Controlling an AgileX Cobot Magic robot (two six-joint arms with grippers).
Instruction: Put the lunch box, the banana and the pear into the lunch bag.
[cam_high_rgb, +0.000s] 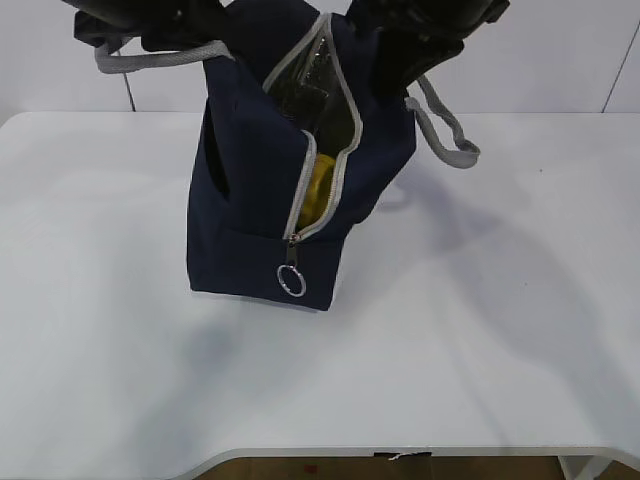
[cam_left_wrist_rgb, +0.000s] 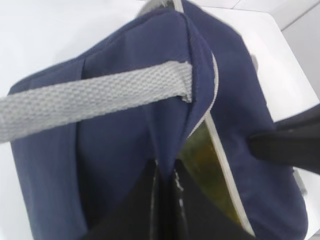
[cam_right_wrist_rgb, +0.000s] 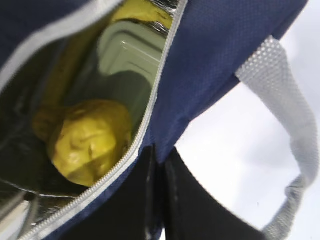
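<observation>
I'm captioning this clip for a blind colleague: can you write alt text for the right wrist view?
Inside the open navy-blue fabric lunch bag, lined in silver foil, sit a squat speckled yellow pear, a pale sage-green lunch box lid and part of a yellow banana. The right claw is shut on the bag's zippered edge; a grey strap handle hangs over the white table.

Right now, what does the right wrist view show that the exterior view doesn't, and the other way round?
Right wrist only: inside the lunch bag, the pear lies beside the lunch box with its pale green lid, the banana beyond it; the right gripper is shut on the bag's rim.
Exterior only: the bag held up tilted above the white table by both grippers, zipper ring pull hanging low.
Both: the navy bag unzipped, grey handles, something yellow inside.
</observation>
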